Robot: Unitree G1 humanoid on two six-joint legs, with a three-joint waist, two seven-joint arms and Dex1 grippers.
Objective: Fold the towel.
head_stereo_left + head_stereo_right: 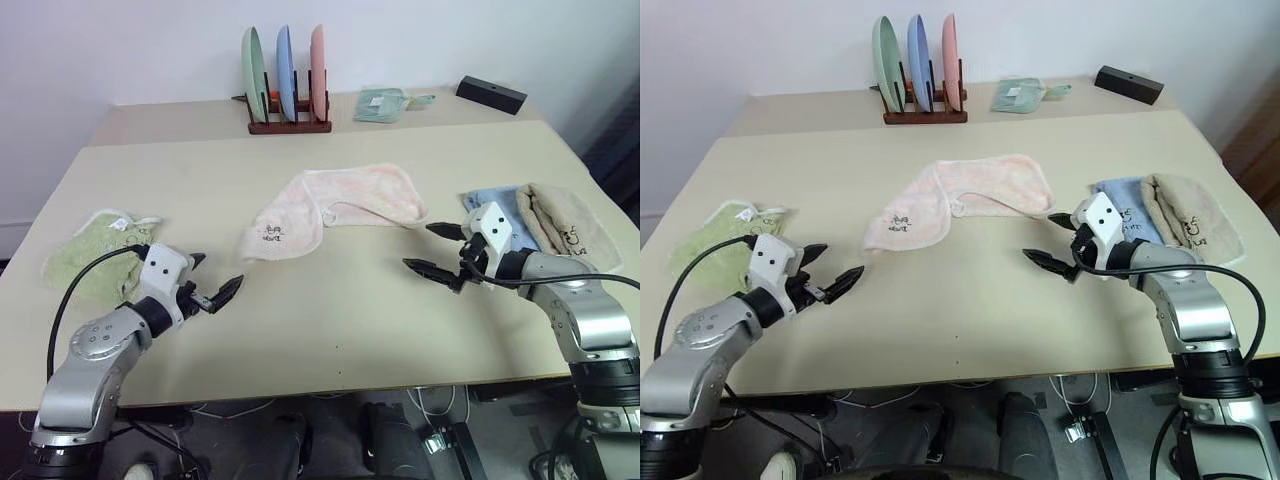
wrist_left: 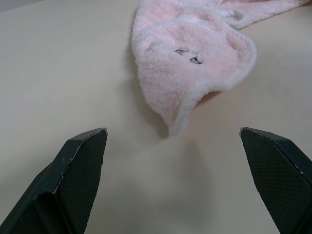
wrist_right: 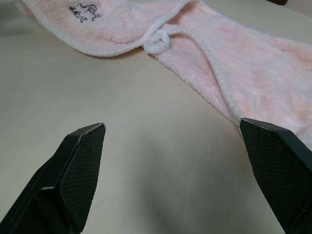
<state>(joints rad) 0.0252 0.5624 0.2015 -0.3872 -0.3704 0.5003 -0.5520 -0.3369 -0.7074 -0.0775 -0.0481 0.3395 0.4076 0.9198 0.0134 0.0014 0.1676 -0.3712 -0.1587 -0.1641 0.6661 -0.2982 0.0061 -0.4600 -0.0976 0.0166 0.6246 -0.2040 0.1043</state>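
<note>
The pale pink towel [image 1: 345, 200] lies loosely spread and partly folded over itself in the middle of the table, its small dark mark [image 1: 271, 235] on the near left corner and its loop [image 3: 157, 43] beside that. My left gripper [image 1: 216, 276] hovers open over the table to the near left of the towel, pointing toward the marked corner [image 2: 190, 53]. To the towel's right my right gripper [image 1: 420, 247] is also open, aimed at the towel's near edge [image 3: 214, 92]. Neither gripper touches the towel.
A crumpled light green towel [image 1: 95, 250] lies at the table's left edge. Folded blue [image 1: 488, 203] and beige [image 1: 565, 225] towels sit behind my right gripper. At the back stand a plate rack [image 1: 288, 80], a small green cloth [image 1: 385, 103] and a black box [image 1: 490, 94].
</note>
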